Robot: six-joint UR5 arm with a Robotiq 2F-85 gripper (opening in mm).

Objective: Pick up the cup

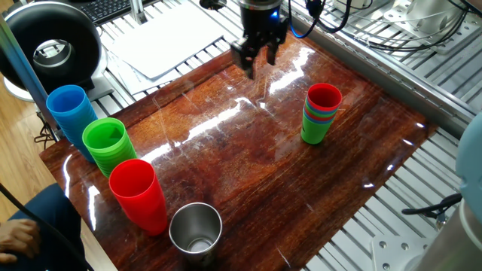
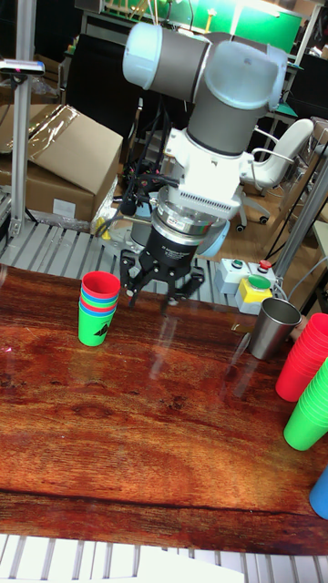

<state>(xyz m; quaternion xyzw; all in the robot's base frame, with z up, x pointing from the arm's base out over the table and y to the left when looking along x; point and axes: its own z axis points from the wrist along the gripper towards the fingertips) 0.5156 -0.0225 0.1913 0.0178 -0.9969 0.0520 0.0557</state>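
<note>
Approach step: hand (image 1: 256,62) spread, empty, well apart from small red plastic cup (image 1: 324,97) topping nested stack; next, align over rim.

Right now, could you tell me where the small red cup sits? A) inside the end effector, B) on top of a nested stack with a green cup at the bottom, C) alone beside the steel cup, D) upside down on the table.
B: the small red cup tops a nested stack whose bottom cup is green; the end effector hangs apart from it, holding nothing.

table (image 1: 248,165) — glossy wood | cup (image 1: 324,96) — red plastic | tumbler (image 1: 195,227) — metal
</note>
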